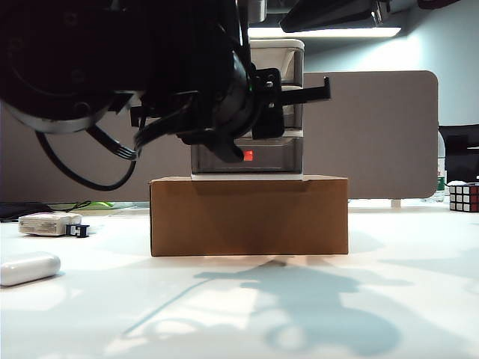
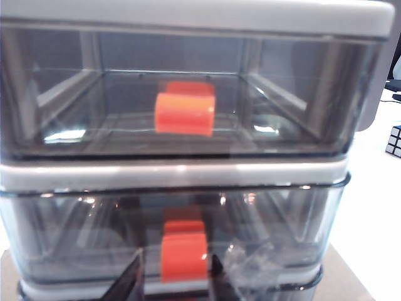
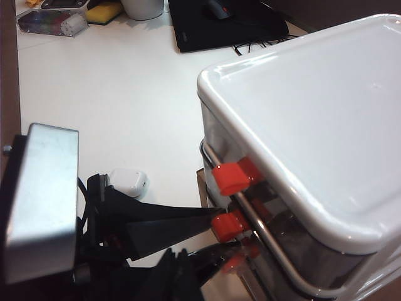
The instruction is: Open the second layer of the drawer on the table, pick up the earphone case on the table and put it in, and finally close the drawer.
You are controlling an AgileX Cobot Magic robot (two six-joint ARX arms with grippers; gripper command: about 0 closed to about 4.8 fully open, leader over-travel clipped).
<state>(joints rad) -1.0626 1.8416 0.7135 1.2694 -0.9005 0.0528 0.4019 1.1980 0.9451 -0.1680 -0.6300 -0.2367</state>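
Observation:
The drawer [image 1: 278, 54], white-framed with smoky-grey tiers, stands on a brown cardboard box [image 1: 249, 217]. My left gripper [image 2: 176, 256] is open at the front of the second layer [image 2: 282, 219]. Its dark fingers [image 2: 130, 281] stand on either side of the red-orange handle [image 2: 184, 256], with a gap on one side. The top tier's handle [image 2: 185, 113] sits above it. My left arm hides most of the drawer's front in the exterior view. The earphone case [image 1: 28, 268] lies on the table [image 1: 224, 314] at the near left. My right gripper [image 3: 177, 254] hovers by the drawer's top, shut and empty.
A boxy off-white device [image 1: 49, 223] with a black part lies at the left, behind the earphone case. A Rubik's cube [image 1: 464, 197] sits at the far right. A grey partition [image 1: 382, 134] stands behind the box.

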